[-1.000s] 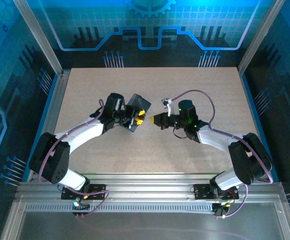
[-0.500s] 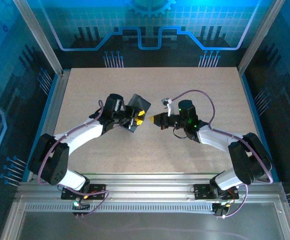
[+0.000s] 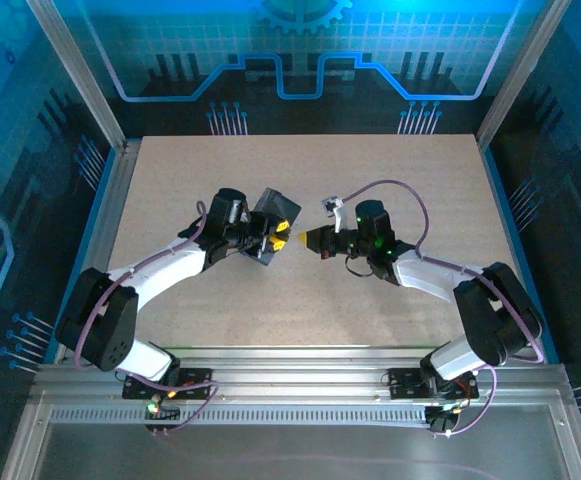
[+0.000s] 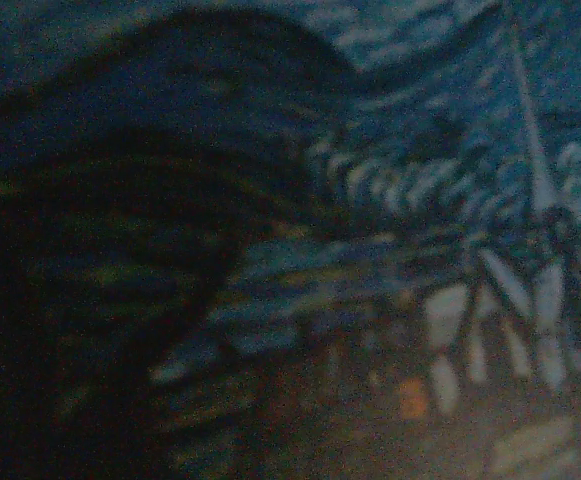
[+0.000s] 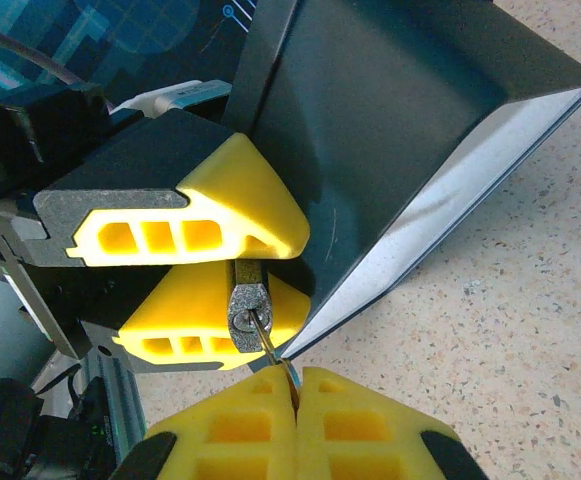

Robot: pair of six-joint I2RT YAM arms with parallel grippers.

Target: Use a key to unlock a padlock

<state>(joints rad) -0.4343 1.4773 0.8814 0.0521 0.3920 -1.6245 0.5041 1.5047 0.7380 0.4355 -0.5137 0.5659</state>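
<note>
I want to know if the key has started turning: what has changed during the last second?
The right arm has not visibly moved; nothing was grasped or released. Unchanged: the right fingers pinch the key, its tip at the padlock, which the left fingers clamp beside the tin.

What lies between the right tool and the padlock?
The key, seen in the right wrist view: the right tool pinches one end, and the other end meets the padlock.
</note>
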